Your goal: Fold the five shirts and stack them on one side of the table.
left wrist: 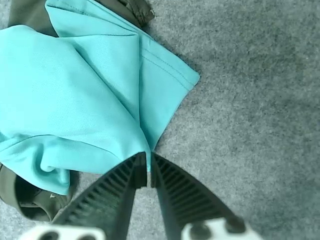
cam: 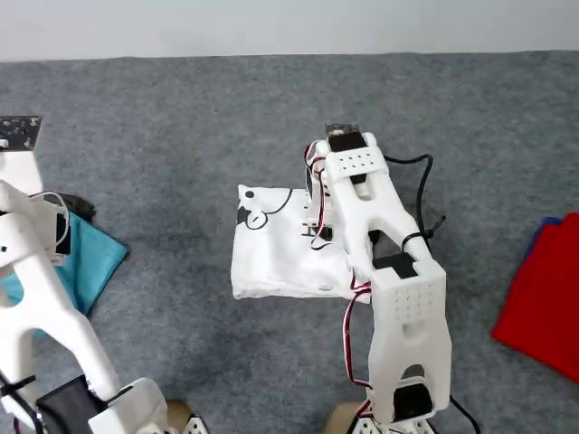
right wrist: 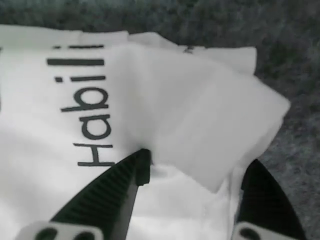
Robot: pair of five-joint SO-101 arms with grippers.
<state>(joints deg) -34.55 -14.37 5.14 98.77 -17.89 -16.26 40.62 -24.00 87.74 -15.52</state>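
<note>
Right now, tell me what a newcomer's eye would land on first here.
The folded white fabric shirt with black print at the grey table's centre, with the right arm's jaws open over it. Next, the crumpled turquoise fabric shirt at the left edge, the left arm's jaws shut and empty above it, and a red cloth pile at the right edge.

The desk (cam: 181, 117) wears a grey, felt-like covering with a coarse, speckled nap, running from the left edge to the right. Beyond the far edge lies a plain pale band (cam: 289, 27), perhaps a wall. At the near edge sit two small tan patches (cam: 179, 414), too cropped to identify.
</note>
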